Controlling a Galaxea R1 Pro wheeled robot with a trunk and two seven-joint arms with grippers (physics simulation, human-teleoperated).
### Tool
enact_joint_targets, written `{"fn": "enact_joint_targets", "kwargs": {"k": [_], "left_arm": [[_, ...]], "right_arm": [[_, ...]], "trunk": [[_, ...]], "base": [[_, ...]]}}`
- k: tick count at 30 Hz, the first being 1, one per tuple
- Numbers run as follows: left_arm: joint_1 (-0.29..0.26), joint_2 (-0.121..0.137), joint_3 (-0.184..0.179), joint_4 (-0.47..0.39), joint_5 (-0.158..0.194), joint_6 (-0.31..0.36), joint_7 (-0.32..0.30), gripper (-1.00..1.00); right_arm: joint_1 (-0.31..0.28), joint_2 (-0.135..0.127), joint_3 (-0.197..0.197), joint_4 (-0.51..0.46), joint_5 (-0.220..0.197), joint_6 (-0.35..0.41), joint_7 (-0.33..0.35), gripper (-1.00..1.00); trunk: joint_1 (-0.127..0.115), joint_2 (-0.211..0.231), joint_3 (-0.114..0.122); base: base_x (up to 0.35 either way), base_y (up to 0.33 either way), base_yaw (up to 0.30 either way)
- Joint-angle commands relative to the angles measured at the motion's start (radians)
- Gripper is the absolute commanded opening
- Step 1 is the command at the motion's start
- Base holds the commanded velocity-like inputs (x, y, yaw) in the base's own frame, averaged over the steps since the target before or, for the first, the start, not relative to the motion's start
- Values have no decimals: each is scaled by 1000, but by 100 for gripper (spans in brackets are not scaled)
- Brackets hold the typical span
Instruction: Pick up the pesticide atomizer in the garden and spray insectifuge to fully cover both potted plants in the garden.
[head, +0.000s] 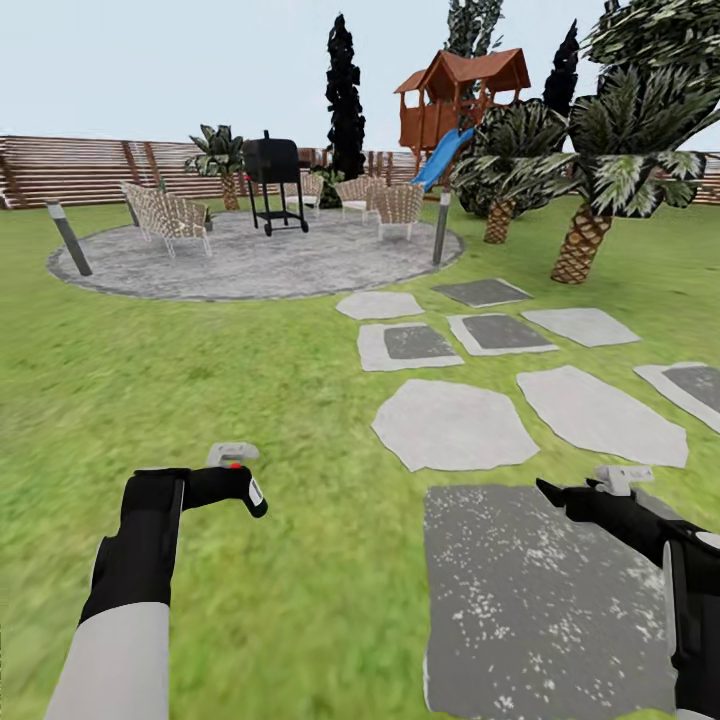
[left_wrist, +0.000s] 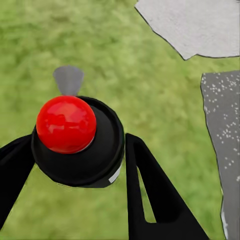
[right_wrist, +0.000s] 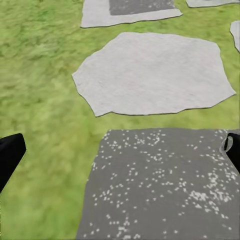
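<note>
Left gripper (head: 235, 478) low over the lawn (head: 200, 400), closed around the pesticide atomizer (left_wrist: 77, 142). Left wrist view: the two black fingers (left_wrist: 150, 190) press the bottle's dark round body from either side, red button top (left_wrist: 66, 123) facing the camera, small grey nozzle (left_wrist: 68, 80) poking out beyond it. White label edge just visible on the body. Head view shows the bottle's black body with its white label and a speck of red at the gripper tip.

Right gripper (head: 580, 495) hangs above the dark speckled paving slab (head: 540, 600), nothing between its fingers. Right wrist view: fingertips (right_wrist: 10, 152) at the two edges of frame, spread wide apart, slab below.

Beyond that slab, pale irregular stepping stones (head: 455, 425), then a cluster of smaller stones with dark insets, running away and to the right of the slab.

Farther from the slab, a round grey paved patio (head: 250, 260). Grey bollard posts (head: 70, 238) at its edges. On it: wicker chairs (head: 170, 218) and a black grill (head: 272, 180) on a wheeled stand.

Right of the patio, palms (head: 600, 170). Behind the patio, a wooden playhouse (head: 460, 95) with blue slide (head: 440, 160), dark cypress trees, brown slat fence (head: 80, 170) along the back.
</note>
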Motion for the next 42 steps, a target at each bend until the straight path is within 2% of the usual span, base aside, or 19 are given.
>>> {"fn": "enact_joint_targets", "kwargs": {"k": [1,42], "left_arm": [[-1,-1,3,-1,-9,3,-10,-100],[-1,-1,3,-1,-9,3,-10,-100]], "right_arm": [[-1,0,-2,-1,10,2,10,100],[0,0,-2,-1,10,2,10,100]], "trunk": [[0,0,0],[0,0,20]], "base": [[331,0,231],[332,0,234]]}}
